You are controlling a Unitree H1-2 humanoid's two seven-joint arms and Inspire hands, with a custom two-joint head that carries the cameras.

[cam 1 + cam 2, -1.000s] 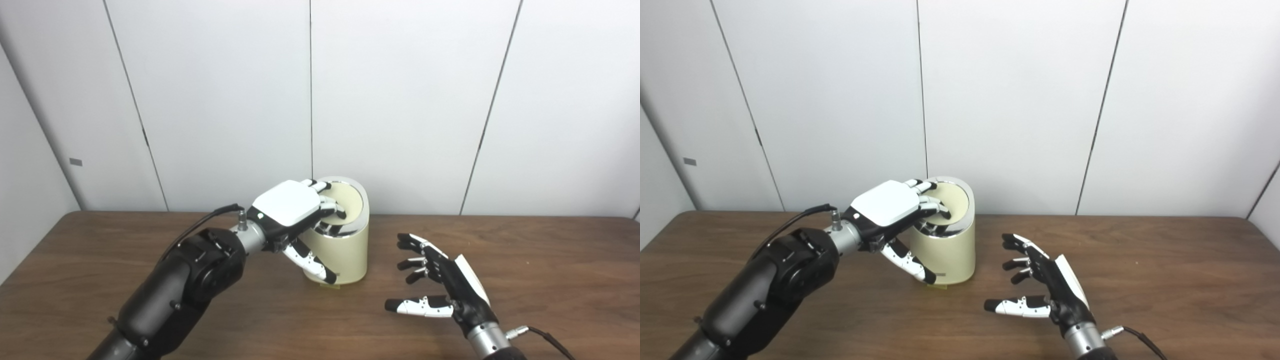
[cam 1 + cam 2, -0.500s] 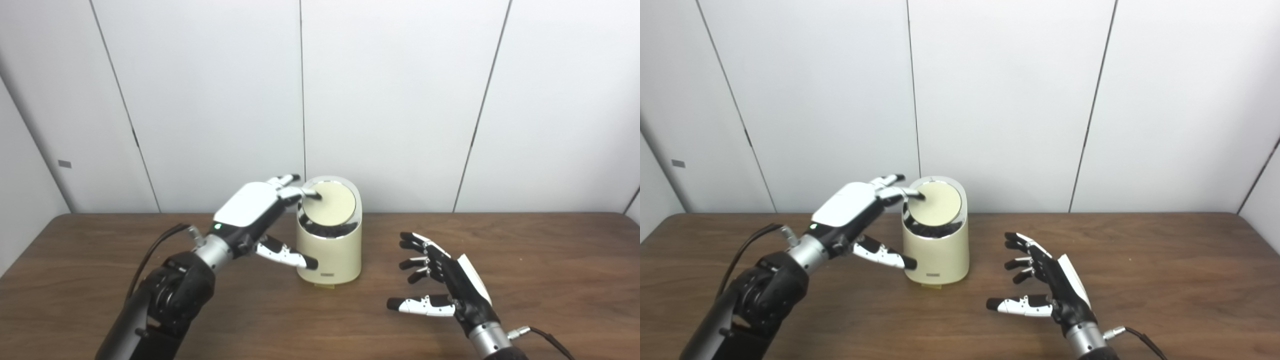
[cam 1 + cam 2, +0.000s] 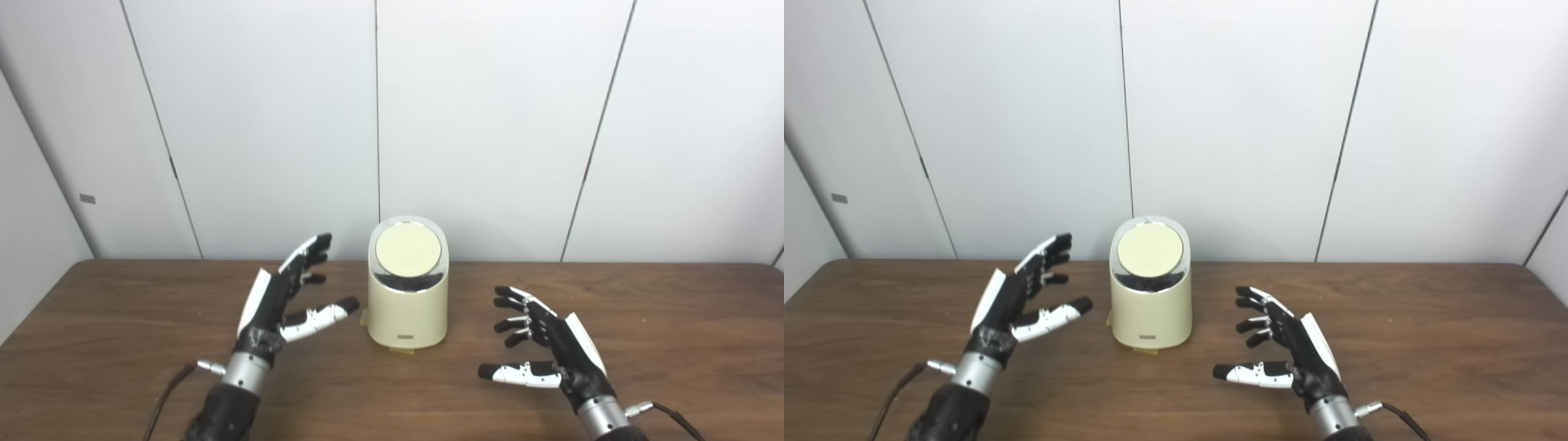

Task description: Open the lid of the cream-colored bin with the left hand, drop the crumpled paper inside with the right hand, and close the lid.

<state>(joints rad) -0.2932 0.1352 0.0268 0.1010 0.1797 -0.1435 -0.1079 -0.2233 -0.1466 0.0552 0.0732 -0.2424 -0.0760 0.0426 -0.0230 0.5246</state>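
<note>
The left hand [image 3: 278,300] hovers above the table [image 3: 122,343], to the left of the cream-colored bin [image 3: 408,306] and apart from it. Its fingers [image 3: 309,254] are spread and stretched up and forward, its thumb [image 3: 321,315] pointing toward the lower wall of the bin without touching it; the palm faces the bin and holds nothing. The silver wrist and dark forearm run down to the bottom edge, with a thin cable trailing from the wrist on the side away from the bin.

The right hand [image 3: 551,349] is to the right of the bin and nearer the camera than it, well apart from it. Its fingers are parted and lightly curled, the thumb stretched out sideways toward the bin's side, the palm empty. A cable leaves its wrist on the side away from the bin.

The bin stands upright on the table, between the two hands and close to the white panelled wall [image 3: 490,122] behind it. Its round lid [image 3: 408,251] lies closed, tilted toward the camera inside a shiny chrome ring [image 3: 407,282]. A small dark label sits low on the bin's front, and a yellowish tab shows at its base. The crumpled paper is not visible in either view.
</note>
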